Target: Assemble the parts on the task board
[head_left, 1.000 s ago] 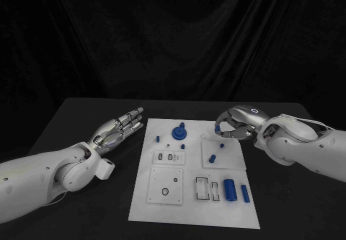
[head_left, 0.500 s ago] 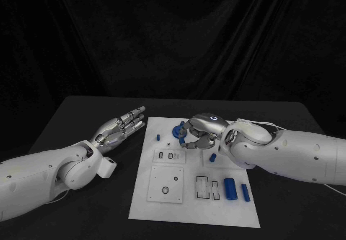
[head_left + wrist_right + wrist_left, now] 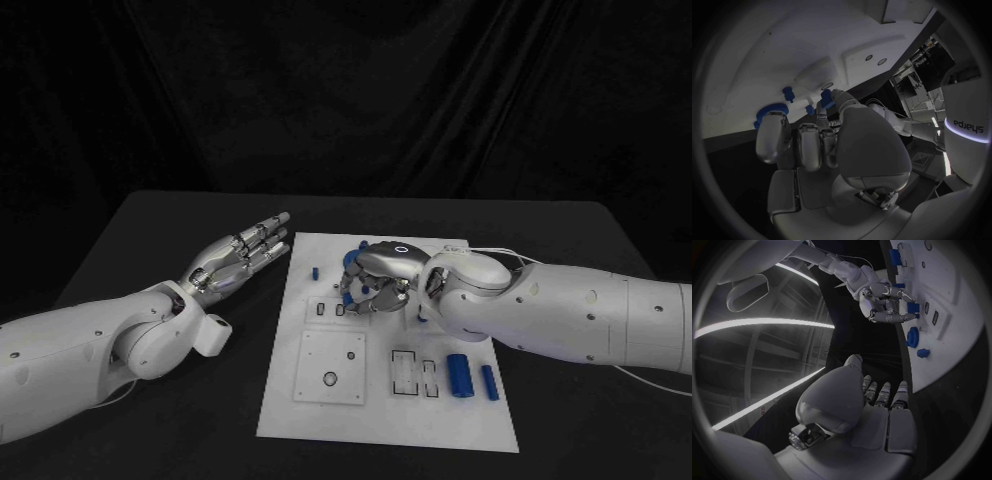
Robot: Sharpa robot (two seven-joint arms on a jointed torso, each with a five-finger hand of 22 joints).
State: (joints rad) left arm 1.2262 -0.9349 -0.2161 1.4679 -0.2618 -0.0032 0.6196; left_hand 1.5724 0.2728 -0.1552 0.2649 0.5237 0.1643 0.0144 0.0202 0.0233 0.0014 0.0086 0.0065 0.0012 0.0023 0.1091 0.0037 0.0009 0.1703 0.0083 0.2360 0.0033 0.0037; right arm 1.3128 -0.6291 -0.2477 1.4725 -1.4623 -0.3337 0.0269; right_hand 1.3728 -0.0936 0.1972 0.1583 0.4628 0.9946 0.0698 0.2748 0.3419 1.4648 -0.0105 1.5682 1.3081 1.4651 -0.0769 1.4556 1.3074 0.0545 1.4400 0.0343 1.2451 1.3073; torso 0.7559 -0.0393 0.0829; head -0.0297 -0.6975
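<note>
A matte black tabletop (image 3: 173, 225) under a dark draped curtain (image 3: 346, 90) carries the flat white rectangular task board (image 3: 378, 400). The right robot hand (image 3: 378, 277) hovers over the board's far half, pinching a small blue plastic part (image 3: 826, 98) between thumb and fingertips. The left robot hand (image 3: 238, 256) hovers beside the board's left edge, fingers straight and apart, holding nothing.

— What do you see on the left wrist feed?
— My left hand (image 3: 870, 405) hovers flat, fingers apart, holding nothing. Beyond it, my right hand (image 3: 882, 302) curls over the task board (image 3: 957, 330), pinching a blue part (image 3: 913, 307).
</note>
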